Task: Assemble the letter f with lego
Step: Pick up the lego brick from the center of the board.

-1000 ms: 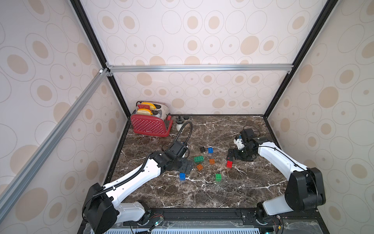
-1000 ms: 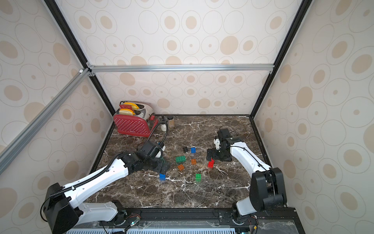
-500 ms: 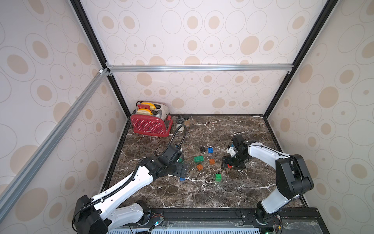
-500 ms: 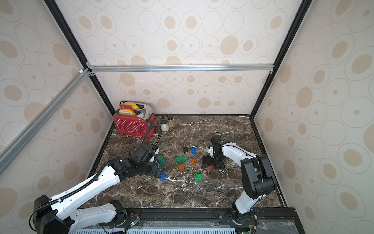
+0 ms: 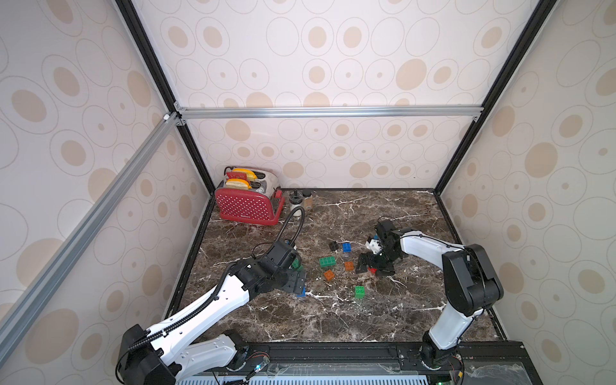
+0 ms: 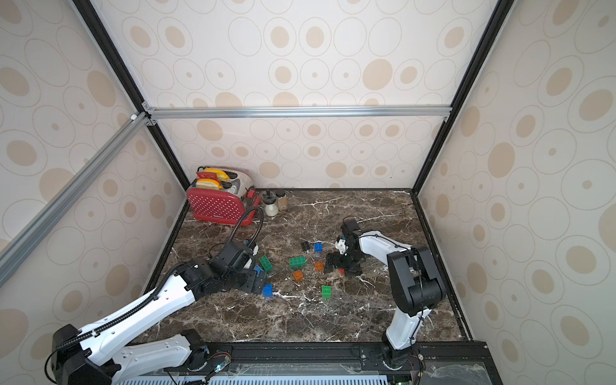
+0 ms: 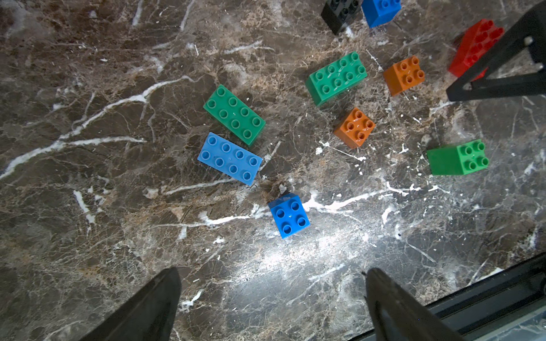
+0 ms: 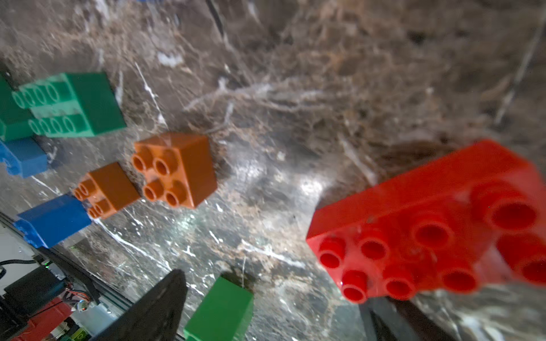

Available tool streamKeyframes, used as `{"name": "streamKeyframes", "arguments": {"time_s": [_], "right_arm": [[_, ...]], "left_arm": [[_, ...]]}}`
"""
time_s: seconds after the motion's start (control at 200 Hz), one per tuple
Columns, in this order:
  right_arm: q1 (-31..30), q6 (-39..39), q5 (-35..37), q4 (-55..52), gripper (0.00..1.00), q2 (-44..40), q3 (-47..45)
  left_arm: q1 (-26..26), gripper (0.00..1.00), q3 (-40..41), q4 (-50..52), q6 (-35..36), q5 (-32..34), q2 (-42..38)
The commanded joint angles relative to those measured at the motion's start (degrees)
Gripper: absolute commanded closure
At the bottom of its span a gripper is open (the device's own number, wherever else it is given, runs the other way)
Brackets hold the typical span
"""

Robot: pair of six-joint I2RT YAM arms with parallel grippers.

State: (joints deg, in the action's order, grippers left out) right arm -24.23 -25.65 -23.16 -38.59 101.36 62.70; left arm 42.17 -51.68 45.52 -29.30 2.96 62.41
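- While spread wide, my left gripper (image 7: 271, 273) hovers nine o'clock of the lego (image 5: 327, 261).
- My right gripper (image 8: 276, 288) gapes at three o'clock, red brick (image 8: 413, 230) beside one finger.

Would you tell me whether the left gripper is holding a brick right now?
No, in the left wrist view the left gripper is open with only bare marble between its jaws; the small blue brick lies apart.

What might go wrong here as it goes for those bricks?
The red brick lies off to one side of the open right gripper, not centred in it; closing might shove it aside. The light blue brick and a green oblong brick lie close side by side near the open left gripper; lifting one may drag the other.
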Motion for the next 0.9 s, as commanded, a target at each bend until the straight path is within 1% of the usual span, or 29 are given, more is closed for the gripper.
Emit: {"name": "streamKeyframes", "arguments": {"time_s": [0.0,0.07,0.18,0.33,0.411,0.461,0.486,0.501,0.551,0.596,0.641,0.676,0.746,0.806,0.896], "right_arm": [[-1.5,-0.2,-2.4,2.4,0.06,2.6,4.3],[-1.4,-0.2,-3.9,2.7,0.05,4.5,8.2],[-1.6,0.6,-3.7,-2.1,0.06,7.2,14.4],[-2.1,1.5,-1.2,-7.3,0.06,2.9,13.5],[-2.2,1.4,4.0,-9.6,0.05,-1.0,11.5],[-2.3,-0.2,10.9,-10.3,0.04,-3.1,9.8],[-2.3,-0.7,13.3,-9.7,0.03,-4.7,8.5],[-2.3,-1.1,14.5,-9.1,0.01,-5.5,7.7],[-2.2,-2.8,16.2,-6.0,0.00,-7.6,4.7],[-2.0,-4.2,17.3,-5.2,0.00,-8.0,3.8],[-2.0,-6.0,20.4,-7.6,0.00,-6.9,5.2],[-2.1,-7.5,22.7,-9.5,0.00,-5.6,6.5],[-2.1,-10.0,24.5,-13.0,0.00,-2.4,9.8],[-2.1,-11.4,23.0,-12.3,0.00,-0.3,11.2],[-2.1,-14.5,22.3,-10.5,0.00,1.5,12.5]], "left_arm": [[0.1,0.01,-1.4,0.5,-1.8,0.8,0.4],[0.1,0.01,-1.3,0.4,-2.1,0.7,0.8],[0.1,0.01,-1.9,0.6,-2.0,0.7,0.8],[0.1,0.01,-2.3,0.8,-1.3,1.9,-0.5],[0.1,0.01,-2.5,0.3,-1.2,1.5,-1.2],[0.1,0.01,-2.5,-0.3,-1.2,0.1,-1.4],[0.1,0.01,-2.2,-1.0,-1.2,-0.6,-1.8],[0.1,0.01,-1.9,-1.6,-1.2,-1.0,-2.0],[0.1,0.01,-0.3,-4.4,-1.4,-1.4,-3.7],[0.1,0.01,1.8,-7.7,-2.0,-1.5,-5.9],[0.1,0.01,3.3,-11.3,-2.9,-1.2,-7.8],[-0.3,0.01,3.5,-11.8,-4.6,-1.9,-8.2],[-2.3,0.01,0.7,-9.8,-5.8,-7.9,-4.9],[-2.0,0.01,-2.0,-4.8,-5.1,-8.0,-0.7],[-2.0,0.01,-2.6,-3.5,-5.4,-7.3,1.5]]}}
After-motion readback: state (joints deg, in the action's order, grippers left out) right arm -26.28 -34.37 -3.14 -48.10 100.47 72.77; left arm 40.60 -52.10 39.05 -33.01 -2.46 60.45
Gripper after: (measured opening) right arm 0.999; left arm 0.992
